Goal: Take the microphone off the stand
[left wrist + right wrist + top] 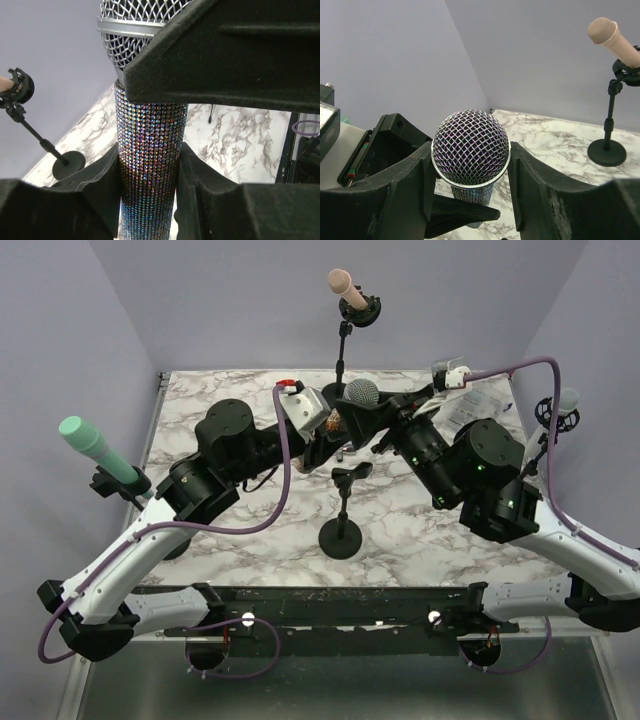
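Microphones: four counted. The rhinestone microphone (150, 150) is held upright above the marble table (420, 540), at 12 o'clock from the empty stand (343, 510) and apart from its clip.

The left gripper (148, 180) is clamped tight on the glittered body. The right gripper (470, 155), half spread, is pressed against both sides of the mesh head.

Three others are seated in clips: pink microphone (340, 282) at 12 o'clock, green microphone (88, 443) at 9, pale microphone (566, 400) at 2.

Stands: four counted. In the top view the microphone's body is hidden by both wrists crowded at centre.
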{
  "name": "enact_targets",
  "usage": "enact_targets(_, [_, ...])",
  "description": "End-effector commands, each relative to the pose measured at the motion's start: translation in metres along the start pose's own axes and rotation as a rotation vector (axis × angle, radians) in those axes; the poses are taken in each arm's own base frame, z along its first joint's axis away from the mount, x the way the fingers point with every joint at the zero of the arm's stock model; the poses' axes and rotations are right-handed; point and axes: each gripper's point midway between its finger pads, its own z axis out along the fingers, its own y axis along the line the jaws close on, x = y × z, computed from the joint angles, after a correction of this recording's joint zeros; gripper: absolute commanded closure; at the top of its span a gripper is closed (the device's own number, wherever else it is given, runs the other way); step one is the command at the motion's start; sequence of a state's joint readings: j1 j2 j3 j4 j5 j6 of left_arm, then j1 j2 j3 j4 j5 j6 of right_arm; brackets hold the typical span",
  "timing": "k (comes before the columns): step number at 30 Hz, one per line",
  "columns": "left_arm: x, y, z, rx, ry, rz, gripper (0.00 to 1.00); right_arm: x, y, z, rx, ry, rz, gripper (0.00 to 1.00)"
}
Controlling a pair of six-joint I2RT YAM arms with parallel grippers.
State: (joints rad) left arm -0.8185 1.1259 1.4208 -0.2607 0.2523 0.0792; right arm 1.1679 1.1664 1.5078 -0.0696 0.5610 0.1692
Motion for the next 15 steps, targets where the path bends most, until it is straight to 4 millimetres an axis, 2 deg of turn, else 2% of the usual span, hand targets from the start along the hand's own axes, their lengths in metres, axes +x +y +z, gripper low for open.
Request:
enact_targets(1, [-0.01, 0.022, -0.023, -0.141, -0.018, -0.002, 1.0, -0.018, -0.003, -0.014, -0.024, -0.05, 0.033, 0.27])
enact_targets(2, [-0.006, 0.023, -0.028, -0.157, -0.009, -0.007, 1.0, -0.021, -0.01, -0.016, 0.007, -0.06, 0.022, 0.11])
enact_targets(4, [0.004, 0.027, -0.036, -0.195, 0.013, -0.03, 1.0, -0.028, -0.025, -0.024, 0.061, -0.08, -0.006, 0.0])
enact_targets(7, [0.026, 0.042, -0.049, -0.293, 0.068, -0.118, 1.0, -0.038, -0.051, -0.043, 0.138, -0.111, -0.026, 0.0])
enact_targets(9, [0.046, 0.06, -0.058, -0.385, 0.118, -0.204, 1.0, -0.035, -0.073, -0.06, 0.201, -0.12, -0.042, 0.0])
enact_targets(10, [0.056, 0.068, -0.06, -0.417, 0.143, -0.257, 1.0, -0.04, -0.082, -0.069, 0.224, -0.15, -0.025, 0.0])
enact_targets(15, [0.109, 0.121, -0.061, -0.576, 0.317, -0.46, 1.0, -0.016, -0.12, -0.098, 0.329, -0.154, -0.033, 0.0])
